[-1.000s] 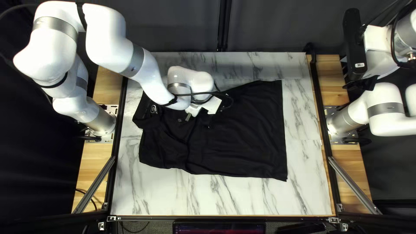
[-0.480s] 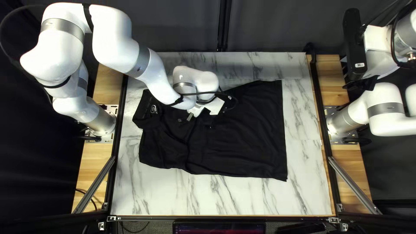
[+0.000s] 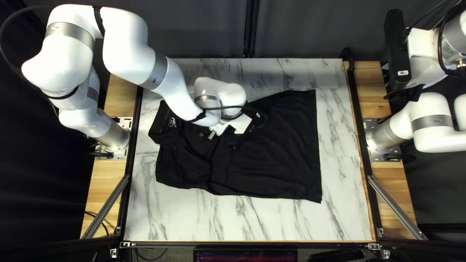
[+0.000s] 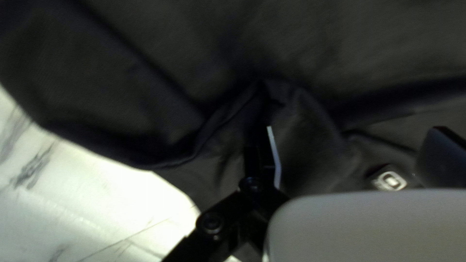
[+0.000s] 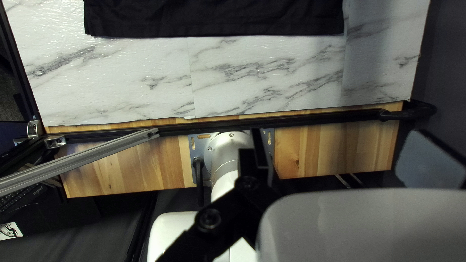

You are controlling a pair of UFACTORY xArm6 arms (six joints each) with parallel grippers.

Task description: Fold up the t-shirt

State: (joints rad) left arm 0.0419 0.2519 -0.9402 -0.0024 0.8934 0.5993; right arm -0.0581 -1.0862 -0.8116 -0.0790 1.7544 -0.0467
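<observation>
Top left view: black t-shirt (image 3: 276, 162) lies beneath the left gripper (image 3: 224, 139) (fingers well apart, mind).

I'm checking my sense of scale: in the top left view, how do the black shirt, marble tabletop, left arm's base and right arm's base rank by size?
1. Marble tabletop
2. Black shirt
Left arm's base, right arm's base: smallest, too alike to rank.
</observation>
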